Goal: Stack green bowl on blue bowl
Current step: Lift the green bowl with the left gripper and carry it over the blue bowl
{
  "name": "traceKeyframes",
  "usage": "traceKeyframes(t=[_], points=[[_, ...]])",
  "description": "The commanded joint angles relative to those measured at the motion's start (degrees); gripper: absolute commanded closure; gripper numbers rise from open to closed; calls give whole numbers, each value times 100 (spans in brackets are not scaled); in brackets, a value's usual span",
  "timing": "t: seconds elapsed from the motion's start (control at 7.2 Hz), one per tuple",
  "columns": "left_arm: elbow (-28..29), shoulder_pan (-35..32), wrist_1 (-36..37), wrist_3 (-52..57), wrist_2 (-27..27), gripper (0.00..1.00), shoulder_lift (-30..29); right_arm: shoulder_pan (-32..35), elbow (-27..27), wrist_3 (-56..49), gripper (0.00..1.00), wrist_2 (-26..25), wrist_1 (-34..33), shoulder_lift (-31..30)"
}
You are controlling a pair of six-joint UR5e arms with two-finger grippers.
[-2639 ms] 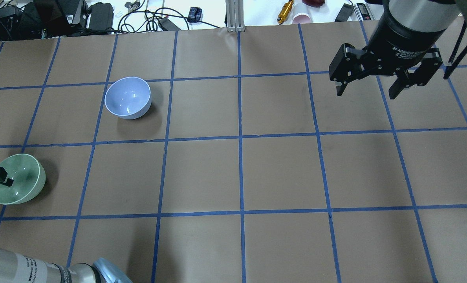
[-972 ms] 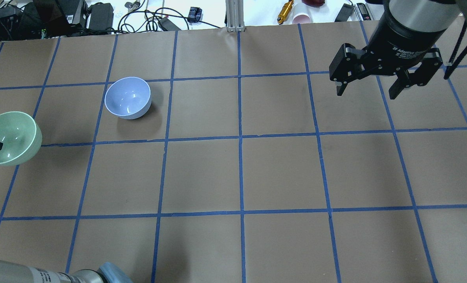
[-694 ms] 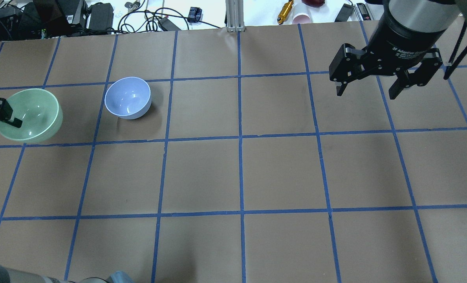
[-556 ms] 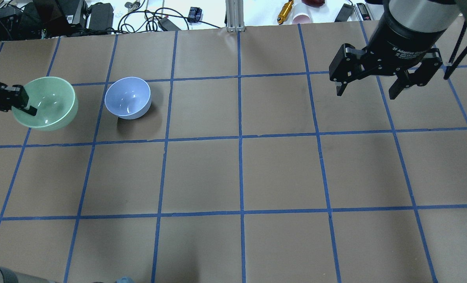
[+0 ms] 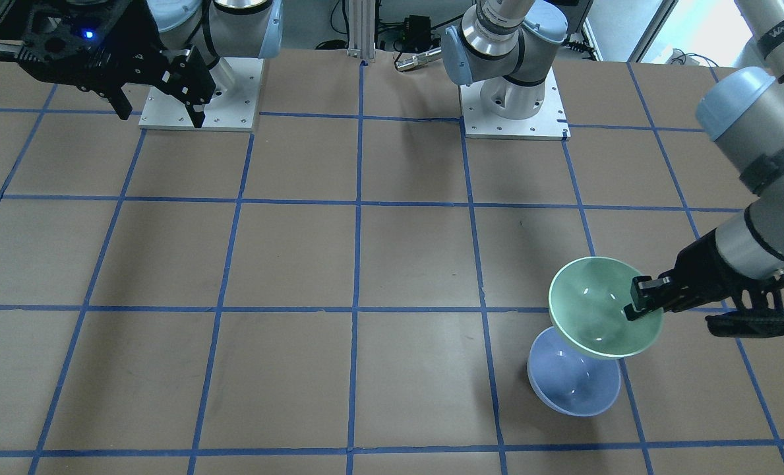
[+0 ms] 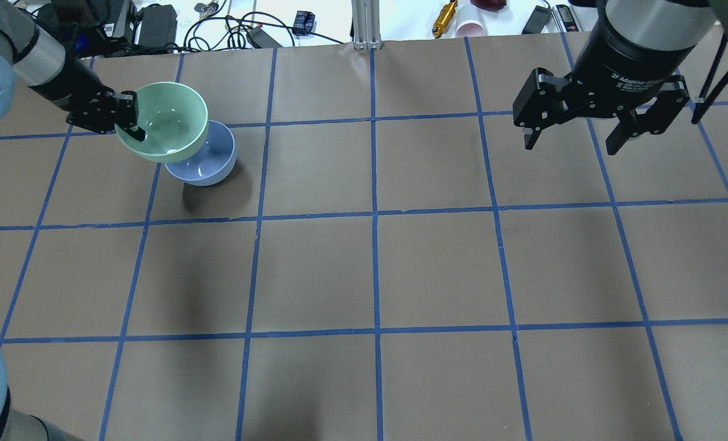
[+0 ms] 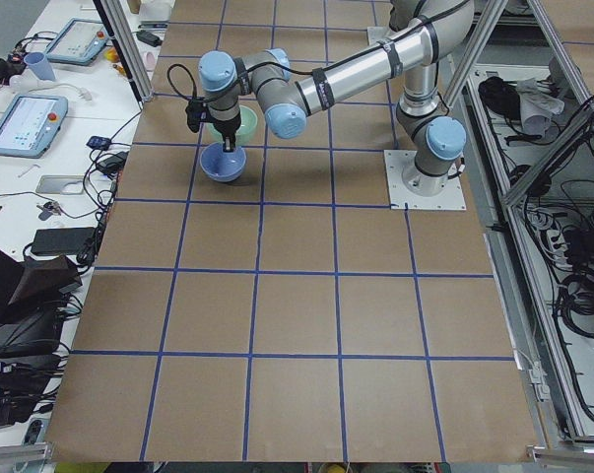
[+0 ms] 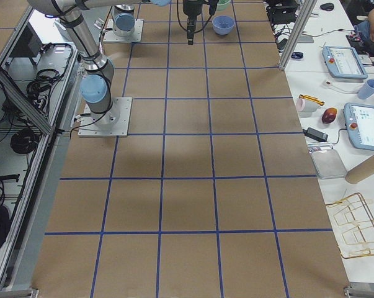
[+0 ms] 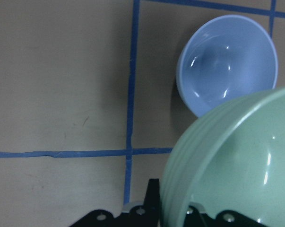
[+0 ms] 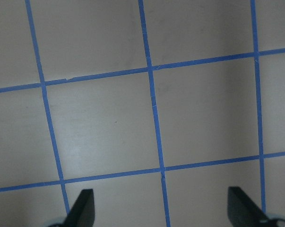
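My left gripper (image 6: 130, 119) is shut on the rim of the green bowl (image 6: 165, 120) and holds it in the air, partly over the blue bowl (image 6: 207, 165), which sits on the table at the far left. In the front-facing view the green bowl (image 5: 596, 307) overlaps the blue bowl (image 5: 573, 386), with the left gripper (image 5: 639, 300) on its rim. The left wrist view shows the green bowl (image 9: 237, 165) close up and the blue bowl (image 9: 227, 64) below and beyond it. My right gripper (image 6: 575, 138) is open and empty, high over the far right.
The brown table (image 6: 376, 263) has a blue tape grid. Cables, power bricks and small items (image 6: 155, 24) lie beyond the far edge. A metal post (image 6: 367, 24) stands at the far middle. The arm bases (image 5: 513, 105) are bolted on the robot's side.
My left gripper has lifted the green bowl from the near left of the table and carried it away from the robot and rightward, until it overlaps the blue bowl. The right arm has not moved.
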Motion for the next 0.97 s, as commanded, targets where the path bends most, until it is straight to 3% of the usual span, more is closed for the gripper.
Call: traceKeyframes(t=[0.0, 0.42, 0.56, 0.83], points=[[-37, -360, 436, -181, 23, 100, -389, 0, -4, 0, 0, 0, 9, 0], [-177, -369, 429, -121, 224, 100, -425, 0, -4, 0, 0, 0, 0, 0], [-117, -361, 456, -85, 713, 100, -443, 0, -4, 0, 0, 0, 0, 0], [41, -361, 630, 11, 744, 100, -609, 0, -4, 0, 0, 0, 0, 0]])
